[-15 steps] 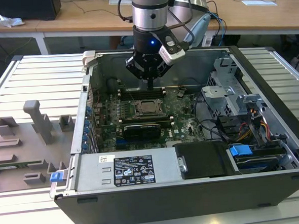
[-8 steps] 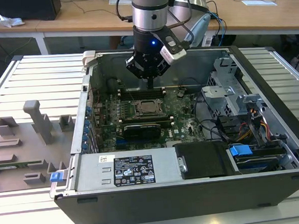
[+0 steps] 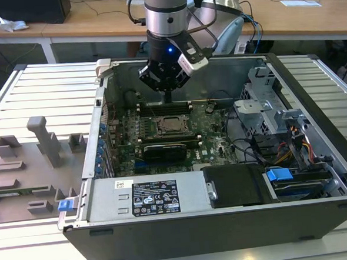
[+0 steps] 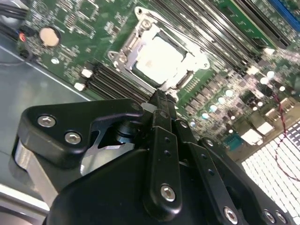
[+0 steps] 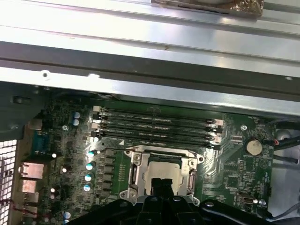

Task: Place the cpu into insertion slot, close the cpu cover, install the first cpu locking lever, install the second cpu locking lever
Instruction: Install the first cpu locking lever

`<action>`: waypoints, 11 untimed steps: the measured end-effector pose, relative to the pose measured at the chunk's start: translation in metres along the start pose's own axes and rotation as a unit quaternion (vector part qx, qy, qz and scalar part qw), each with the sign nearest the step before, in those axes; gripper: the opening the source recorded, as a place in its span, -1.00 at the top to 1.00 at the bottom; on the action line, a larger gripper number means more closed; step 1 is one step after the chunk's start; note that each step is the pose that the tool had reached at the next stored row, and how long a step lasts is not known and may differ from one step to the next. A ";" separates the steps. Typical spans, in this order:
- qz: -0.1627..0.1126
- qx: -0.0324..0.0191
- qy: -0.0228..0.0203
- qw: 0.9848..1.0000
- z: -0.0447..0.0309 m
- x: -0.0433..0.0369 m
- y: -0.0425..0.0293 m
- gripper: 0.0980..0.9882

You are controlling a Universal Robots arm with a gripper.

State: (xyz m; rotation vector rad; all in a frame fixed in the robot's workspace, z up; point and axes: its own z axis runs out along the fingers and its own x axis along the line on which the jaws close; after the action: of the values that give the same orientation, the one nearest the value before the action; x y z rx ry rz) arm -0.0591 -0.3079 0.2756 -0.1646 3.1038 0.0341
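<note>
The cpu [image 4: 158, 58] lies flat in the insertion slot [image 4: 138, 71], pale metal top up, in the middle of the green motherboard [image 5: 225, 164]. The cpu cover [image 4: 129, 40] lies flat around it, its window framing the chip. In both wrist views the pincer [image 4: 161, 96] points at the near edge of this frame, beside the cpu. Its two fingers are pressed together into one narrow tip, with nothing between them. I cannot tell whether the tip touches the frame.

In the exterior view the pincer [image 3: 168, 98] hangs over the board just beyond the socket, above the long black memory slots [image 5: 157, 126]. A coin battery [image 5: 254, 146] sits off to one side of the socket. The board lies in an open computer case [image 3: 229, 73] on a slatted table [image 3: 41, 85].
</note>
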 end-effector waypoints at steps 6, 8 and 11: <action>0.000 0.000 0.000 1.000 -0.0006 0.0199 0.0021 0.98; 0.000 0.000 0.000 1.000 -0.0007 0.0243 0.0026 0.98; 0.000 0.000 0.000 1.000 -0.0009 0.0314 0.0034 0.98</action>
State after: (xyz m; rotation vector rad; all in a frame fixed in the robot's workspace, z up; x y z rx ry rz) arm -0.0906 -0.3079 0.2755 -0.1646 3.1036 0.0341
